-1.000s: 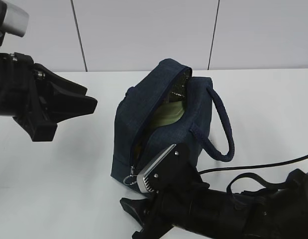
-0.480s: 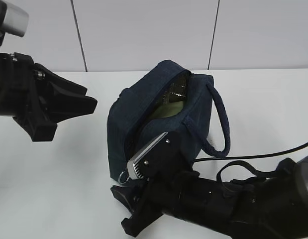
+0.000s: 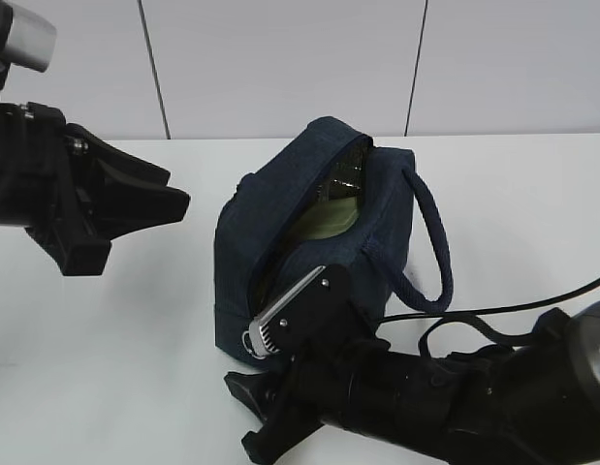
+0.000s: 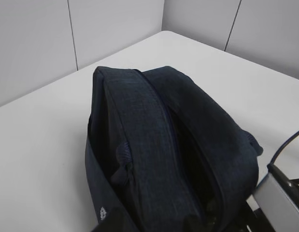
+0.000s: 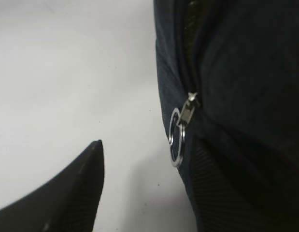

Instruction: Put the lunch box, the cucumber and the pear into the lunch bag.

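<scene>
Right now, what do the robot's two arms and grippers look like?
Both arms are matte black. The left gripper has broad, wedge-shaped black fingers, with a silver-grey cylinder above its wrist. The right gripper has similar tapered black fingers and a ribbed silver camera housing on its wrist. Black cables trail behind the right arm.

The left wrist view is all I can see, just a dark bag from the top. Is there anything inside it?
Observer: Yes. The exterior view shows the pale green lunch box inside the lunch bag, which is partly unzipped.
Operator: Where's the zipper thingy?
Observer: The ring pull hangs at the bag's low front corner, clear in the right wrist view.
Operator: Is a claw grabbing it?
Observer: No. The right gripper is open; one finger is on the table side, the other by the fabric.
</scene>
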Robot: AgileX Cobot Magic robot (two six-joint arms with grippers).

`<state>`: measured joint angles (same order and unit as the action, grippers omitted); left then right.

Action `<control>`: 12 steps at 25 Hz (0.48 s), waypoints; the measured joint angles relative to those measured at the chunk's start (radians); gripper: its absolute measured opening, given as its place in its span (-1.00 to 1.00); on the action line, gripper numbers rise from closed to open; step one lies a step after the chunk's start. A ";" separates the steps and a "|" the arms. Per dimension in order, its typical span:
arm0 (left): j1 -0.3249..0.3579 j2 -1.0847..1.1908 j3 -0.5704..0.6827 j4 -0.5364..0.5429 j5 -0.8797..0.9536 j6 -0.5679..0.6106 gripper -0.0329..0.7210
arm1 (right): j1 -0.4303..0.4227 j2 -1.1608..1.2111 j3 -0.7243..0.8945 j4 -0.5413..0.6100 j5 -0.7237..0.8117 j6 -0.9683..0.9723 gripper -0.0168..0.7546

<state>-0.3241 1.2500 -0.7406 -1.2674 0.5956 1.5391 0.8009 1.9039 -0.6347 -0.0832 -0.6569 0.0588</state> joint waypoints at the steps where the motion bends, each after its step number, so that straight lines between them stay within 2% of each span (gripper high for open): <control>1: 0.000 0.000 0.000 0.000 0.001 0.000 -0.28 | 0.000 0.000 0.000 0.000 0.000 0.000 0.21; 6: 0.000 0.000 0.000 0.000 0.001 0.000 -0.28 | 0.000 0.001 0.000 0.000 0.000 0.000 0.15; 12: 0.000 0.000 0.000 0.000 0.001 0.000 -0.28 | 0.000 0.001 0.000 0.020 0.000 -0.026 -0.05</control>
<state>-0.3241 1.2500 -0.7406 -1.2674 0.5968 1.5391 0.8009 1.9048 -0.6347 -0.0631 -0.6569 0.0326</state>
